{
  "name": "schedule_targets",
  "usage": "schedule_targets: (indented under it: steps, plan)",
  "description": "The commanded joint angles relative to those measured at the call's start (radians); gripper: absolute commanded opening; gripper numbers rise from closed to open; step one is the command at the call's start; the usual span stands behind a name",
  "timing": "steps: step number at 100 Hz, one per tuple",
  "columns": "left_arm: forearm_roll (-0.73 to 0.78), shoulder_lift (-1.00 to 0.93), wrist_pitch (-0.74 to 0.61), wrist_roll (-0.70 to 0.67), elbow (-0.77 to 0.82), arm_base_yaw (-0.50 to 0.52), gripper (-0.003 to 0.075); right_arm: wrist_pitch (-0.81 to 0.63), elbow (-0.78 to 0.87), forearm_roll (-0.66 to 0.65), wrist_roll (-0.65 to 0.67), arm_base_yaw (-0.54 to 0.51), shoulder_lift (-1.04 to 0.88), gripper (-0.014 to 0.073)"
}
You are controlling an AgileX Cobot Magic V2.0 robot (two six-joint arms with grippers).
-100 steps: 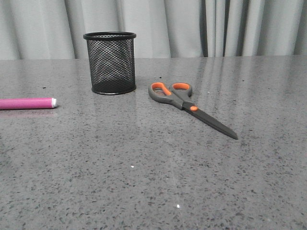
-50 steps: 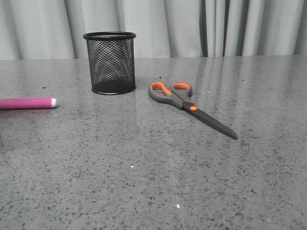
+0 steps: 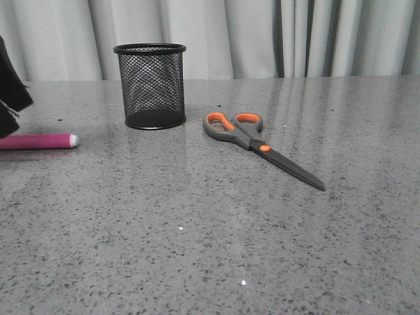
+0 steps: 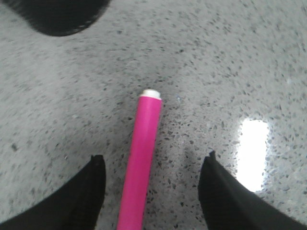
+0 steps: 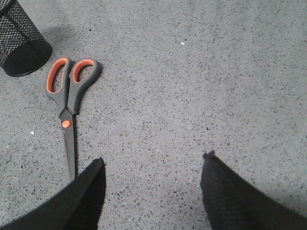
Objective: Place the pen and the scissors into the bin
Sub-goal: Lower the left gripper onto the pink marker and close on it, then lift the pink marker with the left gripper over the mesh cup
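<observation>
Table [image 3: 216, 230]: my work surface, grey speckled stone-look top, polished, running to the far edge. Curtain [image 3: 262, 36]: pale grey, hanging in vertical folds across the whole back behind my table. Light: soft, faint pale streaks mirrored on the tabletop; one bright glare patch [image 4: 253, 153] under my left wrist camera.

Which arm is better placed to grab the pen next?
Left. Its open pincer straddles the pen, which lies flat between the fingers. The right pincer hangs open over bare table, with the scissors off to one side.
</observation>
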Motion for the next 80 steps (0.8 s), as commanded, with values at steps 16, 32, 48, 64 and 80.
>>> schedule_targets:
  steps: [16, 32, 48, 64, 80]
  plan:
    - [-0.049, 0.046, -0.01, 0.051, -0.07, -0.001, 0.0387, -0.069, -0.037, 0.005, -0.028, 0.003, 0.005, 0.0393]
    - [-0.049, 0.079, -0.023, 0.051, -0.073, -0.001, 0.0386, -0.069, -0.037, 0.005, -0.03, 0.003, 0.005, 0.0393]
    - [-0.049, 0.083, -0.016, 0.051, -0.073, -0.001, 0.0252, -0.069, -0.037, 0.005, -0.03, 0.003, 0.005, 0.0393]
    - [-0.049, 0.083, 0.009, 0.04, -0.073, -0.001, 0.0003, -0.069, -0.037, 0.005, -0.03, 0.003, 0.005, 0.0393]
    - [-0.072, 0.075, 0.024, 0.023, -0.093, -0.001, -0.0019, -0.069, -0.037, 0.005, -0.03, 0.003, 0.005, 0.0393]
